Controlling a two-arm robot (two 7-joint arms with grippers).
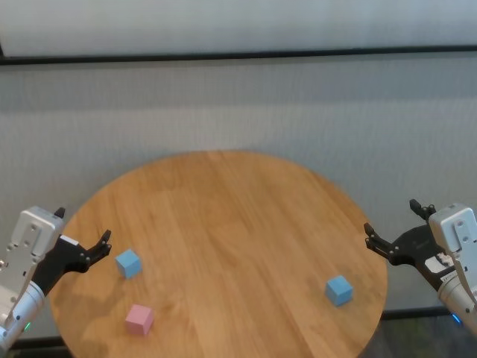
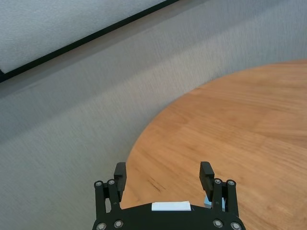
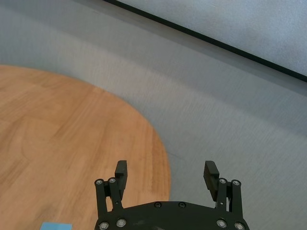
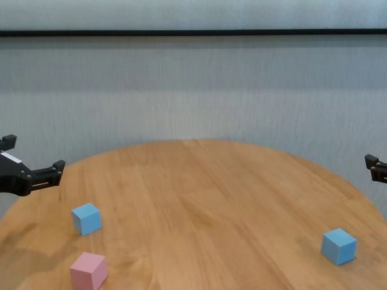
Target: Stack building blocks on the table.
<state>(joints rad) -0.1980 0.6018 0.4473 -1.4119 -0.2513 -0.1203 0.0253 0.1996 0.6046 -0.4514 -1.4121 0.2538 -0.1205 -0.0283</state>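
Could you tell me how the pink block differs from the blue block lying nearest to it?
Colour: the pink block is pale pink, the nearer blue block light blue. Position: the pink block sits closer to the table's near edge; the blue block lies farther in, closer to the open left gripper. Both are similar-sized cubes, apart and unstacked.

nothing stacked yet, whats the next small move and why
Probably bring the left gripper, open and empty at the table's left edge, down over the nearby blue block. All three blocks lie apart; the pink block sits just nearer. The right gripper hangs open off the right edge.
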